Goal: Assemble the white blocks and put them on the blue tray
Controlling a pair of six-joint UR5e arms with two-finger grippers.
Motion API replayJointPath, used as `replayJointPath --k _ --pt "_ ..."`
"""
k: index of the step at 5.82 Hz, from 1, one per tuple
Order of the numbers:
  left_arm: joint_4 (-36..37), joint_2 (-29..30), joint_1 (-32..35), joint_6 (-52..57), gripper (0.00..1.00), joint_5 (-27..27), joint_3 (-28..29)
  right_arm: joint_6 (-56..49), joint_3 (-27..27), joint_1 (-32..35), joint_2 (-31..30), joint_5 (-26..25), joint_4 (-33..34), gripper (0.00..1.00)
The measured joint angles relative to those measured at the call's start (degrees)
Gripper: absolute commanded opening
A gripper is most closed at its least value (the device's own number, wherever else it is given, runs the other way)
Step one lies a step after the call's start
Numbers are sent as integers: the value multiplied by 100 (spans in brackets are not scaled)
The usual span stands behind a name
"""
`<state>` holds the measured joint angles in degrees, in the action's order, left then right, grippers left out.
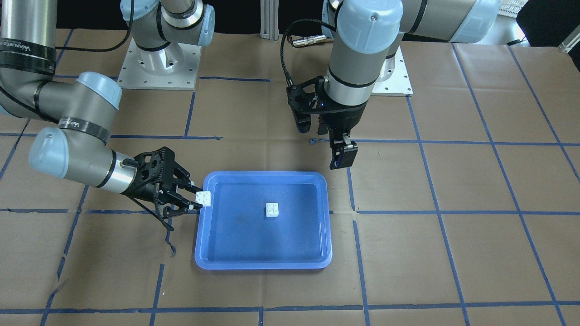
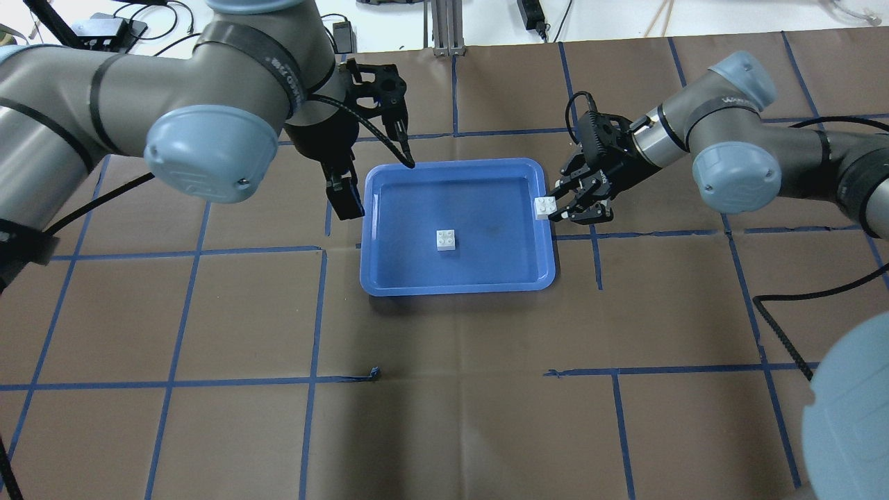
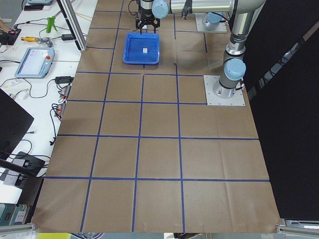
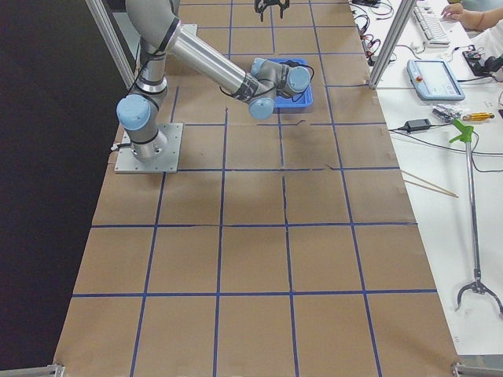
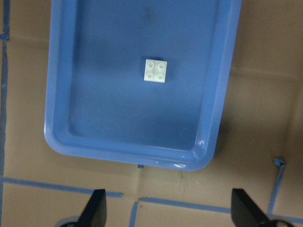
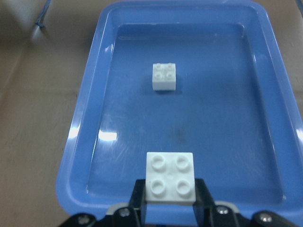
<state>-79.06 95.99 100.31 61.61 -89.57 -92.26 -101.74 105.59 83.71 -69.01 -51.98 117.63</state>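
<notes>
The blue tray (image 1: 263,265) lies at the table's middle. One white block (image 1: 272,209) sits studs up near its centre; it also shows in the overhead view (image 2: 446,239) and the left wrist view (image 5: 155,71). My right gripper (image 2: 555,208) is shut on the second white block (image 2: 544,207), held studs up just above the tray's rim (image 2: 549,229) on the robot's right. In the right wrist view the held block (image 6: 170,176) sits between the fingers, with the loose block (image 6: 164,76) ahead. My left gripper (image 5: 171,215) is open and empty, high above the tray's opposite short edge.
Brown paper with blue tape grid lines covers the table (image 2: 444,417). A loose scrap of tape (image 1: 312,141) lies near the left gripper. A black cable (image 2: 785,312) hangs from the right arm. Both arm bases (image 1: 158,68) stand behind the tray.
</notes>
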Motion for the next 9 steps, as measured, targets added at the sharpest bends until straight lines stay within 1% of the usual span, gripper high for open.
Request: replayJointPath --k 1,2,3,4,5,6,7,9 --pt "-84 -277 -173 -850 93 -5 -11 660 70 356 94 122 622 30" --pt "-139 -463 -242 -1849 98 -16 -30 1233 190 600 283 178 1346 30" --pt "-238 -556 -260 -2874 99 -28 -11 1542 317 727 495 184 1941 30" --pt "-359 -599 -263 -4093 99 -41 57 1648 412 779 673 187 2321 30" --pt "-608 -614 -272 -5282 99 -57 206 1681 455 800 795 199 2497 30" --pt "-1053 -593 -290 -6054 99 -60 447 1695 467 834 891 209 2577 30" --pt "-1434 -544 -324 -6436 99 -57 639 1788 470 907 949 211 2658 30" --pt "-1607 -470 -404 -6599 99 -48 674 1992 472 990 984 200 2755 30"
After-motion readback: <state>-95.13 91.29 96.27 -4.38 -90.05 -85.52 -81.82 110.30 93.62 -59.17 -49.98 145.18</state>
